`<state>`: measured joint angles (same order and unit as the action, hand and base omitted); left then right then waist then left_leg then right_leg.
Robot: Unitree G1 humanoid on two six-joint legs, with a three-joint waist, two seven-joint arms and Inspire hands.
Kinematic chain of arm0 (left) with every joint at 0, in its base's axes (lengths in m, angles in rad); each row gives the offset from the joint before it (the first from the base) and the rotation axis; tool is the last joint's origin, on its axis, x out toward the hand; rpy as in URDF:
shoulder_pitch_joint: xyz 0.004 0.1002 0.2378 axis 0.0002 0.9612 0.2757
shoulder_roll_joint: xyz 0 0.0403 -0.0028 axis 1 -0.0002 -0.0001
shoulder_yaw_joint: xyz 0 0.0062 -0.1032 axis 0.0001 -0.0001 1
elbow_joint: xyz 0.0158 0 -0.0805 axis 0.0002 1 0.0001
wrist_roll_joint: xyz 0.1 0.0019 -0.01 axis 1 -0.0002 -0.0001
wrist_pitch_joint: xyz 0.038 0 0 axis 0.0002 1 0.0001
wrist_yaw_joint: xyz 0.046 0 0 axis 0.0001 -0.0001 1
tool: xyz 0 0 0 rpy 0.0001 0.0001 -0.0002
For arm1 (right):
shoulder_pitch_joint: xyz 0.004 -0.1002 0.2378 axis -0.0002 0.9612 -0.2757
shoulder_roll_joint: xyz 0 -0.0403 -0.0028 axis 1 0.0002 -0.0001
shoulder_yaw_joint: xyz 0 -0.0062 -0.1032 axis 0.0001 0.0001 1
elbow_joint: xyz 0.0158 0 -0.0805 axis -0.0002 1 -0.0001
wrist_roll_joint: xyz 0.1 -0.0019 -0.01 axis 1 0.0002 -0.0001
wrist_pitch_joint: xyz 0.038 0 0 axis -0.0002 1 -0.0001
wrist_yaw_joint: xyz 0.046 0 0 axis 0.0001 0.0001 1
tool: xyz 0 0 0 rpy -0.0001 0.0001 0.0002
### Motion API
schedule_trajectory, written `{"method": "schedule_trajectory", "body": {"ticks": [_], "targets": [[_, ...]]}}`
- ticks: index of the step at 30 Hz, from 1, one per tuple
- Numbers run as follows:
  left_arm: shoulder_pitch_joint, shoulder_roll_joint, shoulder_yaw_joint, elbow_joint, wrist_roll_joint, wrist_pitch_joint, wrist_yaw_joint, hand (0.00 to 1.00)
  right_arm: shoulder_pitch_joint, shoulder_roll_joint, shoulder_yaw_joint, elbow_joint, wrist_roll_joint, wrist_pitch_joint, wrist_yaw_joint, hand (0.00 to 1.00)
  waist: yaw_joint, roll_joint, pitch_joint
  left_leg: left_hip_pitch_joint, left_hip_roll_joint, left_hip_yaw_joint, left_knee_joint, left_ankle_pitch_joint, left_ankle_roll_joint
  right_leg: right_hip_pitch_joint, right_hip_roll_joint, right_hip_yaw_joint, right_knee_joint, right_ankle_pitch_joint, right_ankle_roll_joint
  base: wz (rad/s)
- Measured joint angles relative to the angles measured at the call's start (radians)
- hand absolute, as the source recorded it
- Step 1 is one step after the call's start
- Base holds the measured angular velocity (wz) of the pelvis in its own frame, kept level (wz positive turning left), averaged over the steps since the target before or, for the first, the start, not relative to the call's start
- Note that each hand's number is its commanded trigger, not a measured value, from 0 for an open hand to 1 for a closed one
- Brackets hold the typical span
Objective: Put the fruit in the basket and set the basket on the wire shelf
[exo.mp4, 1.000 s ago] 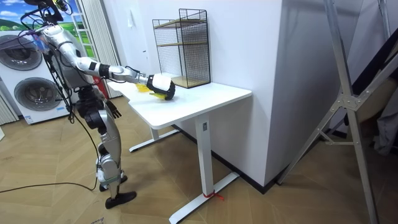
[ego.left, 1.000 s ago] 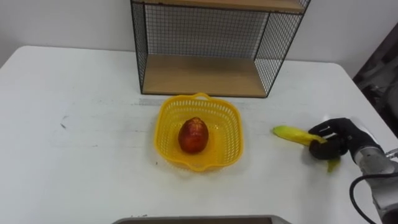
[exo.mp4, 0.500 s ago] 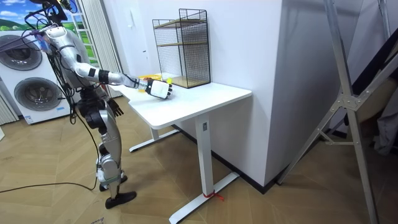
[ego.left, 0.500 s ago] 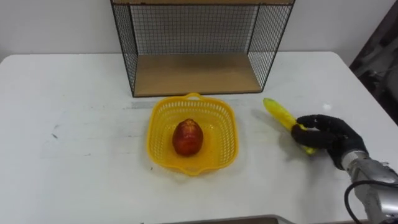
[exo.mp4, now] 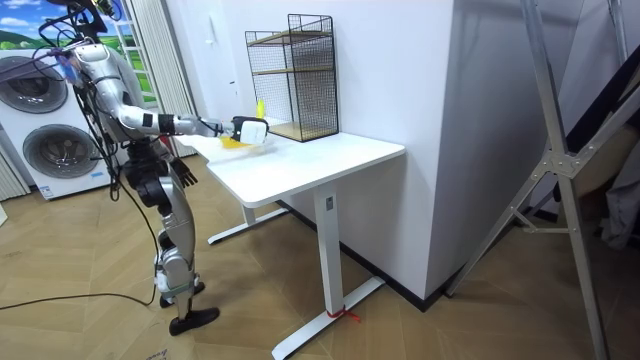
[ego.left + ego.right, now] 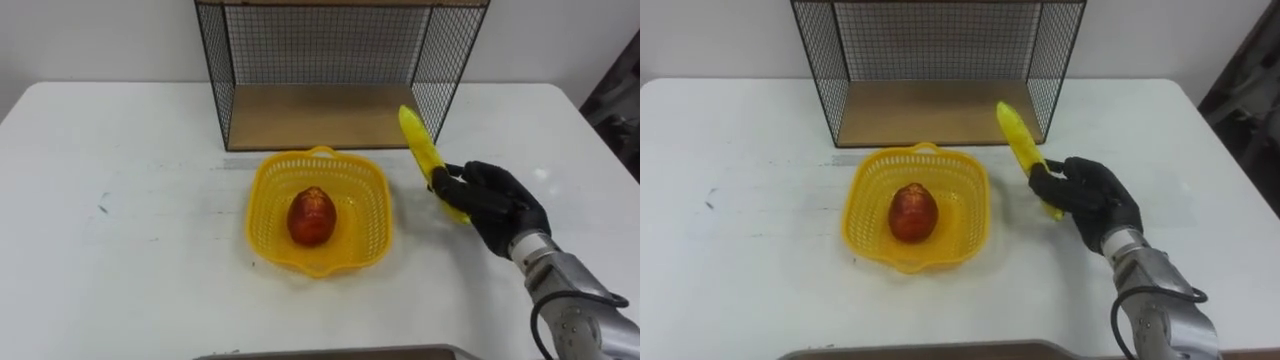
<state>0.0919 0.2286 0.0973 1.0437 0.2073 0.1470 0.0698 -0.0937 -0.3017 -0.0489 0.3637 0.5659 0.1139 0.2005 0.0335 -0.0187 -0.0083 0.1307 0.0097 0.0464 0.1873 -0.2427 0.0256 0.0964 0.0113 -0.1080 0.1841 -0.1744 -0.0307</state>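
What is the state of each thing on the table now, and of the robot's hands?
banana, in the air, tilted, its lower half in the right hand.
right hand, curled round the banana, right of the basket.
red fruit, lying in the basket.
basket, on the table before the wire shelf.
wire shelf, upright at the table's back.
left hand, hanging at the robot's side.

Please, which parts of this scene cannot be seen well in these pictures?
Banana: part of the lower half hidden inside the right robot hand, both eye views.
Wire shelf: upper part cut off by the top edge, both eye views.
Red fruit: underside hidden by the basket.
Basket: contents too small to make out in the room view.
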Motion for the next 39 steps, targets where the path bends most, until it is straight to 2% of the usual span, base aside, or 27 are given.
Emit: {"method": "schedule_trajectory", "body": {"ticks": [7,13,16,19,21,25,26,27,28,29,39], "targets": [[-0.011,-0.022,-0.004,-0.003,-0.001,0.0,0.0,0.0,-0.001,0.0,0.054,-0.072,0.021,0.0,0.033,1.0,0.002,0.007,-0.0028,0.004,0.005,0.002,0.005,0.0,0.0,0.0,0.0,0.002,0.002,0.0,0.0,0.0],[-0.006,-0.024,-0.006,-0.017,-0.007,0.0,0.0,0.0,0.0,0.002,0.083,-0.152,0.009,0.005,0.043,1.0,0.002,0.014,0.0016,-0.001,0.004,-0.001,0.008,0.0,0.0,0.0,-0.002,0.001,0.004,0.0,0.0,0.0],[-0.003,-0.022,-0.026,-0.028,-0.019,0.0,0.0,0.0,0.0,0.0,0.119,-0.21,-0.09,0.009,0.043,1.0,0.006,0.014,0.0004,-0.006,-0.001,0.001,0.002,0.0,0.0,-0.012,0.005,0.006,0.006,0.0,0.0,-0.05],[-0.003,-0.021,-0.026,-0.036,-0.019,0.0,0.0,0.0,0.0,-0.001,0.139,-0.248,-0.173,0.01,0.049,1.0,0.023,0.007,-0.0062,-0.015,-0.001,0.005,0.004,0.001,-0.001,-0.026,0.007,0.011,0.007,0.001,-0.002,-0.04],[-0.004,-0.021,-0.027,-0.033,-0.02,0.0,0.0,0.0,0.0,-0.004,0.146,-0.256,-0.189,0.011,0.059,1.0,0.028,0.002,-0.0076,-0.014,0.0,0.004,0.003,0.001,-0.001,-0.026,0.008,0.012,0.005,0.001,-0.002,-0.03],[-0.006,-0.021,-0.028,-0.028,-0.02,-0.002,0.0,0.0,-0.003,-0.003,0.147,-0.262,-0.239,0.011,0.066,1.0,0.044,-0.005,-0.0026,-0.014,0.001,0.004,-0.003,0.001,-0.001,-0.026,0.007,0.012,0.0,0.001,-0.002,0.0],[-0.006,-0.022,-0.036,-0.028,-0.02,-0.002,0.0,0.0,-0.003,-0.003,0.147,-0.271,-0.268,0.011,0.066,0.94,0.05,-0.006,0.0004,-0.015,0.001,0.005,-0.006,0.001,-0.001,-0.029,0.006,0.012,0.0,0.002,-0.002,0.0],[-0.006,-0.021,-0.041,-0.028,-0.02,-0.002,0.0,0.0,-0.003,-0.003,0.147,-0.278,-0.277,0.011,0.066,0.6,0.051,-0.006,0.0024,-0.016,0.001,0.006,-0.006,0.001,-0.001,-0.03,0.006,0.012,-0.001,0.002,-0.002,0.0],[-0.005,-0.022,-0.044,-0.027,-0.02,-0.002,0.0,0.0,-0.003,-0.002,0.149,-0.291,-0.299,0.011,0.067,0.39,0.053,-0.006,0.0066,-0.017,0.003,0.006,-0.007,0.001,-0.001,-0.031,0.006,0.012,-0.001,0.001,-0.001,0.0],[-0.005,-0.022,-0.044,-0.025,-0.02,-0.002,0.0,0.0,-0.003,-0.001,0.151,-0.301,-0.312,0.011,0.072,0.0,0.054,-0.006,0.0072,-0.018,0.004,0.006,-0.007,0.001,-0.001,-0.032,0.005,0.011,-0.001,0.002,-0.002,0.0],[-0.007,-0.027,-0.045,-0.022,-0.06,-0.002,0.0,0.0,-0.004,-0.001,0.195,-0.343,-0.382,0.011,0.074,0.0,0.058,-0.012,0.0049,-0.035,0.004,0.003,-0.005,0.001,-0.001,-0.047,0.002,0.006,0.0,0.002,-0.001,0.0]]}}
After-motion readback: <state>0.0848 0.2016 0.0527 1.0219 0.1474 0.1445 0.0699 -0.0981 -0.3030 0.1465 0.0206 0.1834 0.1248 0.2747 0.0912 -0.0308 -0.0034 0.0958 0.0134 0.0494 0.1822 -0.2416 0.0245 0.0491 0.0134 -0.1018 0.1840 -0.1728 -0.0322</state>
